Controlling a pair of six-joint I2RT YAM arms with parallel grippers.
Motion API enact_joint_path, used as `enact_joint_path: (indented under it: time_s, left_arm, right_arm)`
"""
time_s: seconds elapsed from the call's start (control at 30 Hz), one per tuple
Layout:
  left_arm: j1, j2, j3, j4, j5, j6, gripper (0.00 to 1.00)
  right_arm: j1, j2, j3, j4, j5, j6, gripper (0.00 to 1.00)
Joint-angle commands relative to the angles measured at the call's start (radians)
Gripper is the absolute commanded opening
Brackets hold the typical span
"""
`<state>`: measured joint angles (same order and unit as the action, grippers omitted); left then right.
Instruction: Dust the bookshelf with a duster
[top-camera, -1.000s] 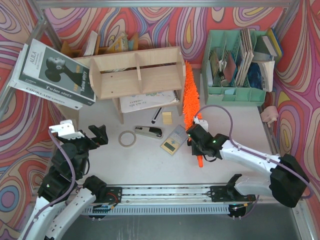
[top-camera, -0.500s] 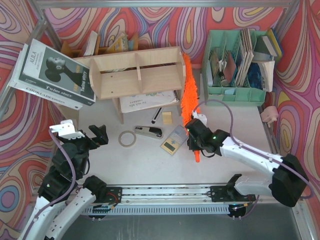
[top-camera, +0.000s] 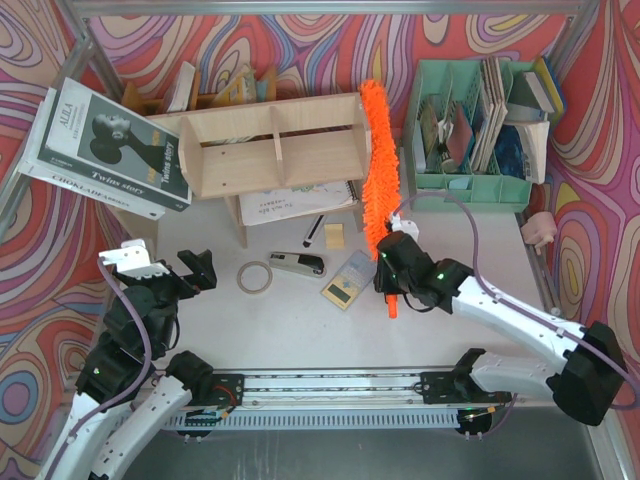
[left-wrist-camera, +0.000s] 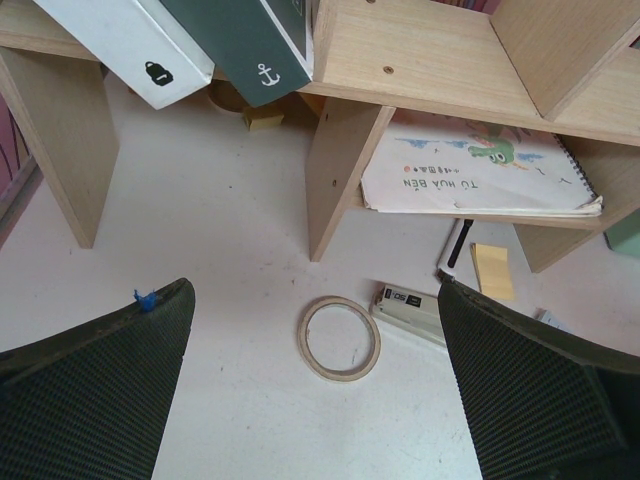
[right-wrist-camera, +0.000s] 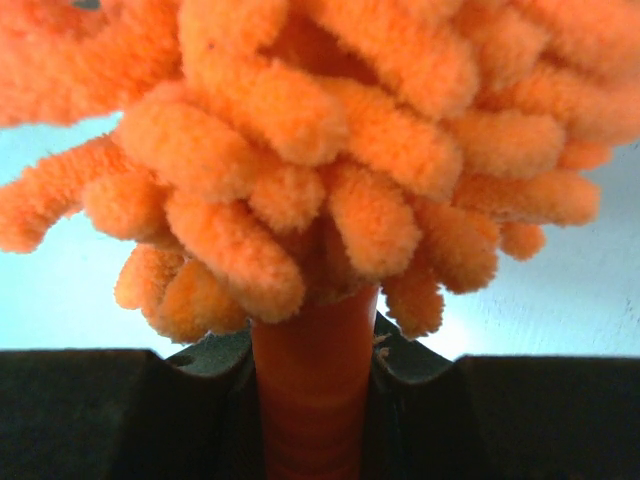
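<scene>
The plywood bookshelf (top-camera: 275, 145) stands at the back left, its two tiers and dividers also filling the top of the left wrist view (left-wrist-camera: 440, 70). The orange fluffy duster (top-camera: 377, 160) is raised, its head running alongside the shelf's right end. My right gripper (top-camera: 391, 272) is shut on the duster's orange handle, which in the right wrist view (right-wrist-camera: 315, 390) sits clamped between the dark jaws under the chenille head. My left gripper (top-camera: 165, 270) hovers open at the near left; its fingers (left-wrist-camera: 95, 400) are wide apart with nothing between them.
On the table lie a tape ring (top-camera: 254, 277), a stapler (top-camera: 298, 263), a sticky-note pad (top-camera: 334, 235) and a calculator. A spiral notebook (top-camera: 300, 203) lies under the shelf. Large books (top-camera: 105, 150) lean at left. A mint-green organiser (top-camera: 470, 130) stands at right.
The right gripper has lifted and swung the duster upright, so its fluffy head now reaches up past the top right corner of the bookshelf. The left arm has not moved.
</scene>
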<state>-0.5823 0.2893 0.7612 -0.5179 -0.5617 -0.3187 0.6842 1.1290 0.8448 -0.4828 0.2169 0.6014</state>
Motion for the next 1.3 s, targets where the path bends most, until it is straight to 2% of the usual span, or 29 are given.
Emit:
enact_joint_path:
  time_s: [0.0, 0.23, 0.73, 0.87, 1.13, 1.27]
  left_arm:
    - [0.008, 0.001, -0.016, 0.024, 0.003, -0.010, 0.98]
    - [0.009, 0.003, -0.016, 0.025, 0.005, -0.010, 0.98]
    - [0.011, 0.010, -0.016, 0.029, 0.011, -0.008, 0.98]
    - [0.013, 0.010, -0.016, 0.029, 0.013, -0.008, 0.98]
    - [0.014, 0.010, -0.016, 0.030, 0.014, -0.010, 0.98]
    - [0.014, 0.008, -0.016, 0.030, 0.017, -0.010, 0.98]
  right_arm:
    - [0.005, 0.018, -0.083, 0.074, -0.062, 0.047, 0.00]
    - [0.006, 0.094, -0.209, 0.153, -0.134, 0.107, 0.00]
    - [0.008, 0.233, -0.305, 0.247, -0.143, 0.106, 0.00]
    - [0.009, 0.225, -0.286, 0.215, -0.125, 0.100, 0.00]
    - [0.011, 0.095, -0.173, 0.055, -0.081, 0.085, 0.00]
    - [0.012, 0.103, -0.191, 0.042, -0.106, 0.099, 0.00]
